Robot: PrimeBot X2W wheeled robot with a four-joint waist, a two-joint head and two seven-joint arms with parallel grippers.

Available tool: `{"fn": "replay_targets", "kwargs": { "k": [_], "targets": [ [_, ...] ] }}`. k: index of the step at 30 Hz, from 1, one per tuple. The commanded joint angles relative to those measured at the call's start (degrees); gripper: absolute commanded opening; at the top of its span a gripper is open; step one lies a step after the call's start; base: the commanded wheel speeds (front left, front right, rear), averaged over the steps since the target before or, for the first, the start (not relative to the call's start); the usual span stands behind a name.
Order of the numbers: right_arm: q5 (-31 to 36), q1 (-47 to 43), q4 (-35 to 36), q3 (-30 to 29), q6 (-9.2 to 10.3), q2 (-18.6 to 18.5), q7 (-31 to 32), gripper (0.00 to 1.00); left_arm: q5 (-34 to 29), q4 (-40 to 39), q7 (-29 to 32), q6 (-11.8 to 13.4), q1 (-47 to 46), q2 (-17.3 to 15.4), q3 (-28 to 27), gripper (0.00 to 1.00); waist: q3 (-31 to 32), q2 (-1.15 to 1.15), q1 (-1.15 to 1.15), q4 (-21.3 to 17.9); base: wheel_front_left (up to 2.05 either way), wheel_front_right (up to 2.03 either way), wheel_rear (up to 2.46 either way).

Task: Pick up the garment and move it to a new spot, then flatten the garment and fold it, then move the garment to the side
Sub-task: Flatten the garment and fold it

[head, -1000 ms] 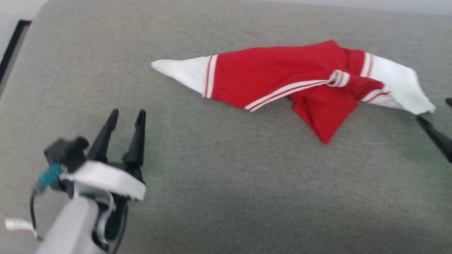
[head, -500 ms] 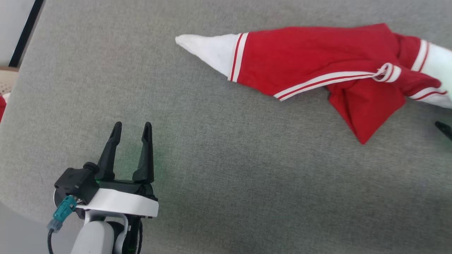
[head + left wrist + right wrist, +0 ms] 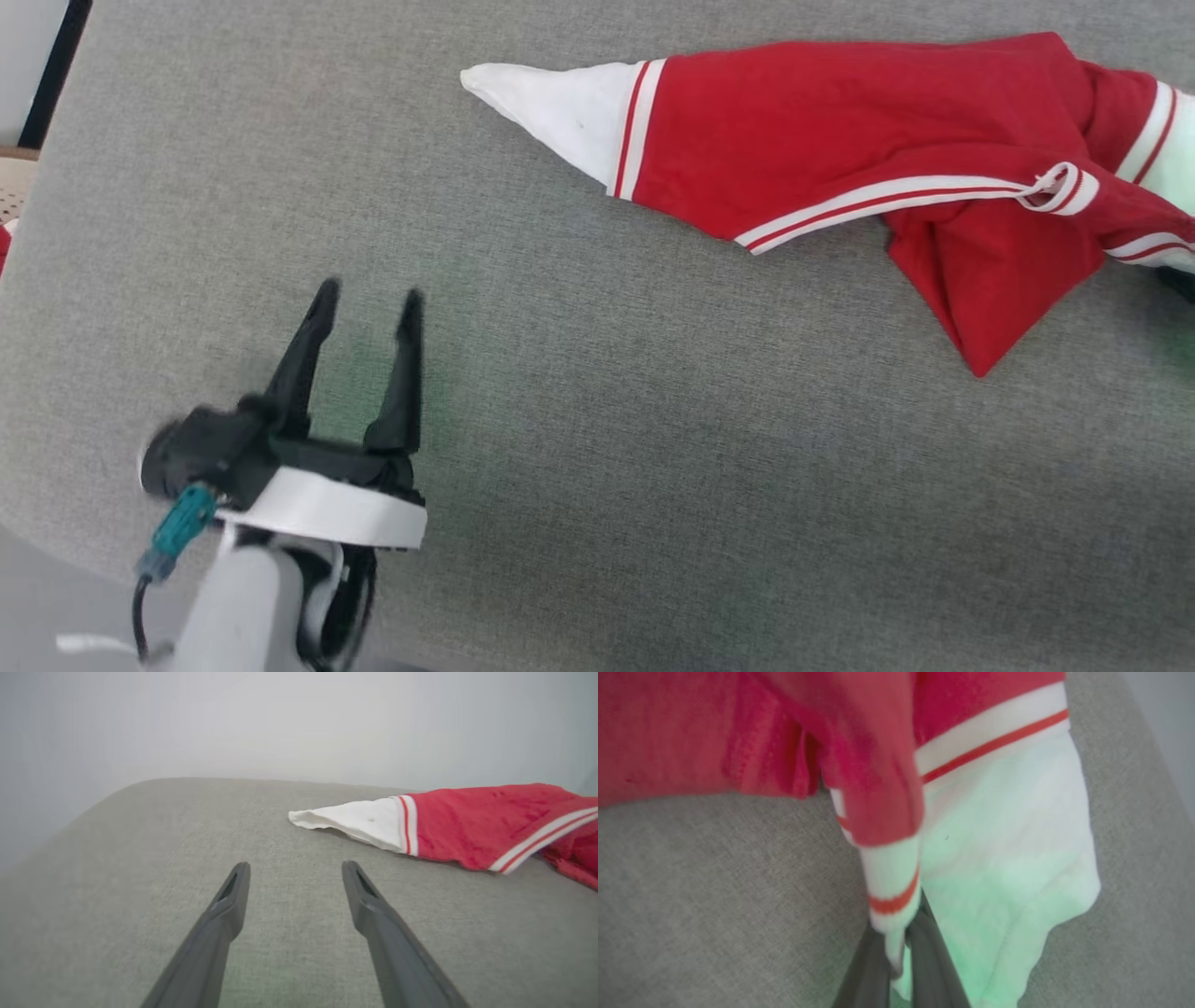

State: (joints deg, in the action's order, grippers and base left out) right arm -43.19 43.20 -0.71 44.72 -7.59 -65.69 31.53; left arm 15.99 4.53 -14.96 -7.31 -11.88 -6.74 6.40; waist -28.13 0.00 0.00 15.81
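Grey fabric surface under red garment

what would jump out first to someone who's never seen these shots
The bright red garment, with white ends and striped trim, lies crumpled across the upper right of the grey upholstered surface. In the right wrist view, the right gripper is pinched shut on the garment's white striped edge. The left gripper stands open at the lower left, well apart from the cloth.
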Motion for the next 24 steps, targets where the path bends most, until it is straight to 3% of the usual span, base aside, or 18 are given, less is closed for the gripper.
{"fn": "replay_targets", "kwargs": {
  "k": [1, 3, 6, 12, 15, 19, 24],
  "targets": [
    [-0.34, 0.37, -1.48, 1.36, 0.17, 0.51, -0.16, 0.00, -0.97, -0.74, -0.32, -0.22, -2.32, -2.85, 1.77, 1.00, 0.22, 0.00, 0.00, -0.26, 0.00, 0.00, 0.00],
    [-0.85, 1.18, -2.06, 1.96, 0.17, 0.87, -1.04, 0.00, -0.93, -0.88, -0.32, -0.18, -5.18, -7.31, 6.01, 1.00, 0.52, 0.00, 0.00, -0.42, 0.00, 0.00, 0.00],
    [-1.45, 1.96, -2.83, 3.02, 0.17, 1.09, -1.86, 0.00, 2.80, 0.78, 1.52, -0.19, -11.87, -16.62, 17.11, 1.00, 0.73, 0.00, 0.00, -0.57, 0.00, 0.00, 0.00],
    [-1.68, 4.73, -2.30, 5.11, 0.15, 1.80, -2.27, 0.00, 16.44, 3.31, 11.73, -0.07, -32.39, -30.89, 38.87, 1.00, -1.07, 0.00, 0.00, -2.18, 0.00, 0.00, 0.00],
    [-1.33, 6.78, -1.52, 6.14, 0.15, 2.37, -1.62, 0.00, 21.22, 5.37, 16.28, -0.07, -42.68, -34.33, 49.47, 1.00, -2.57, 0.00, 0.00, -3.50, 0.00, 0.00, 0.00],
    [-0.96, 9.18, -0.88, 7.59, 0.15, 3.09, -0.87, 0.00, 27.58, 9.45, 19.41, -0.08, -54.02, -35.60, 61.90, 1.00, -4.21, 0.00, 0.00, -5.08, 0.00, 0.00, 0.00],
    [-0.70, 11.00, -0.61, 9.10, 0.19, 3.65, -0.64, 0.00, 30.93, 13.89, 21.03, -0.08, -60.50, -34.89, 66.56, 1.00, -5.42, 0.00, 0.00, -6.26, 0.00, 0.00, 0.00]
  ]
}}
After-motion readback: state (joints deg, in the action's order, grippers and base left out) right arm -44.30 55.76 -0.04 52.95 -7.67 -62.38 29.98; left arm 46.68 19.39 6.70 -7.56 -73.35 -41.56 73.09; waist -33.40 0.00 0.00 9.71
